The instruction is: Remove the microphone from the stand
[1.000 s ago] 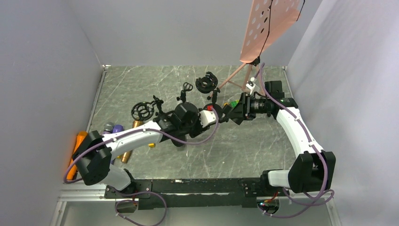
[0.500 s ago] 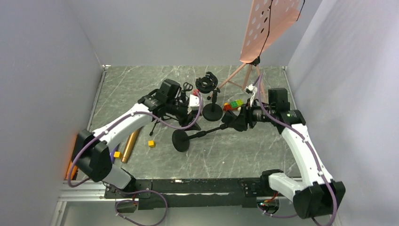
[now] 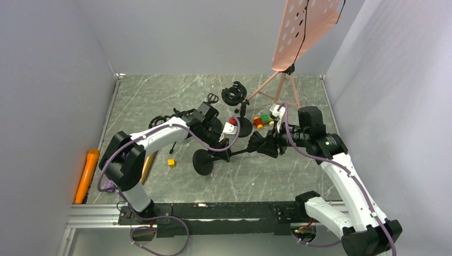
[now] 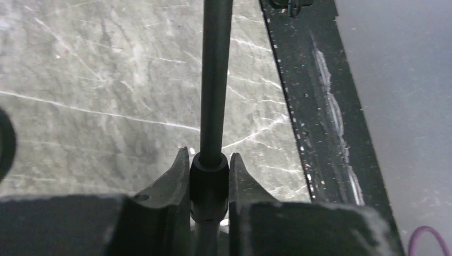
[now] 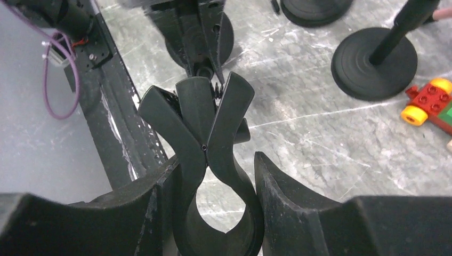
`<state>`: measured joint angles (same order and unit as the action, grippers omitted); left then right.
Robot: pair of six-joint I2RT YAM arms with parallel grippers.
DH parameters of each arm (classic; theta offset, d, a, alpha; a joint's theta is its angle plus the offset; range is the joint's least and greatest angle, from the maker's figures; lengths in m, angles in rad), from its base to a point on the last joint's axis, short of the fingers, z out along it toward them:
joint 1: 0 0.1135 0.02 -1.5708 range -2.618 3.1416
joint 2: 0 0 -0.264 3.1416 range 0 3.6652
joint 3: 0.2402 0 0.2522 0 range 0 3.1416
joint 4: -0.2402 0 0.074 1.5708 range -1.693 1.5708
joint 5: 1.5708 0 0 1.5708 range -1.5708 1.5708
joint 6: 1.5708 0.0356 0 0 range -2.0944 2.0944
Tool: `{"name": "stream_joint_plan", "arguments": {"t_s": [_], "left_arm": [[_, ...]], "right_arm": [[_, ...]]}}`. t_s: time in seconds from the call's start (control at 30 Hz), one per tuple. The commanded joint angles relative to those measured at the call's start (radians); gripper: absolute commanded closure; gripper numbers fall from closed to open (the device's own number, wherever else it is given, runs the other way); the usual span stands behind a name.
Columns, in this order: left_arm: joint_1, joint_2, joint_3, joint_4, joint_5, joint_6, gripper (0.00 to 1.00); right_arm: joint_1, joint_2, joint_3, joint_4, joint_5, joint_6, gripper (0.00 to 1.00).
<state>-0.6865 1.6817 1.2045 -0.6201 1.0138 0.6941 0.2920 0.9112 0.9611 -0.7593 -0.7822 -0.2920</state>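
Note:
A black stand lies tipped over in the top view, its round base toward the left and its pole running right to a spring clip. The clip holds nothing. My right gripper is shut on that clip's lower loop. My left gripper is shut on the collar of the pole, near the base. An orange microphone lies on the table at the far left. A gold microphone lies partly hidden under my left arm.
A second stand with a shock mount stands upright just behind. Toy bricks, a yellow cube and another shock mount lie about. An orange music stand rises at the back right. Grey walls enclose the table.
My left gripper came nearer and shut on the tipped stand's pole. The right gripper drifted slightly nearer with the clip.

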Motion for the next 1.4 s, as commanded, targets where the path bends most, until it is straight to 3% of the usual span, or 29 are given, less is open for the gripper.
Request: {"name": "stream_joint_plan", "arguments": {"t_s": [0.0, 0.07, 0.13, 0.17, 0.3, 0.43, 0.47, 0.6, 0.7, 0.87, 0.97, 1.1, 1.23, 1.37], "left_arm": [[-0.016, -0.144, -0.091, 0.235, -0.107, -0.158, 1.00], [-0.059, -0.271, -0.212, 0.485, -0.497, -0.384, 1.00], [-0.155, -0.373, -0.315, 0.642, -1.056, -0.544, 1.00], [-0.197, -0.385, -0.331, 0.658, -1.192, -0.589, 1.00], [-0.251, -0.271, -0.214, 0.460, -1.156, -0.704, 1.00], [-0.247, -0.275, -0.247, 0.536, -1.085, -0.625, 1.00], [-0.244, -0.280, -0.244, 0.533, -1.045, -0.604, 0.94], [-0.198, -0.303, -0.226, 0.524, -0.786, -0.530, 0.45], [-0.122, -0.314, -0.165, 0.446, -0.548, -0.499, 0.36], [0.007, -0.319, -0.097, 0.305, -0.126, -0.330, 0.30], [0.039, -0.284, -0.058, 0.160, 0.024, -0.182, 0.30], [0.039, -0.193, 0.003, 0.006, 0.052, -0.055, 0.30], [0.029, -0.180, -0.085, 0.266, 0.037, -0.181, 0.28], [-0.027, -0.116, -0.062, 0.303, 0.037, -0.190, 0.30]], "right_arm": [[0.000, 0.099, 0.125, -0.013, 0.307, 0.241, 1.00], [-0.028, 0.202, 0.238, -0.131, 0.301, 0.315, 1.00], [-0.114, 0.262, 0.275, -0.192, 0.170, 0.425, 1.00], [-0.151, 0.274, 0.254, -0.188, 0.112, 0.486, 1.00], [-0.203, 0.296, 0.149, -0.137, -0.018, 0.606, 1.00], [-0.203, 0.310, 0.153, -0.127, -0.020, 0.598, 1.00], [-0.203, 0.312, 0.159, -0.124, -0.023, 0.592, 1.00], [-0.203, 0.310, 0.165, -0.095, -0.031, 0.559, 1.00], [-0.203, 0.286, 0.171, -0.071, -0.077, 0.471, 1.00], [-0.201, 0.163, 0.145, -0.002, -0.114, 0.233, 1.00], [-0.199, 0.071, 0.099, 0.061, -0.179, 0.073, 1.00], [-0.183, -0.003, 0.068, 0.101, -0.180, -0.016, 1.00], [-0.164, 0.007, 0.094, 0.053, -0.193, -0.069, 1.00], [-0.160, 0.008, 0.112, 0.032, -0.191, -0.082, 1.00]]}}
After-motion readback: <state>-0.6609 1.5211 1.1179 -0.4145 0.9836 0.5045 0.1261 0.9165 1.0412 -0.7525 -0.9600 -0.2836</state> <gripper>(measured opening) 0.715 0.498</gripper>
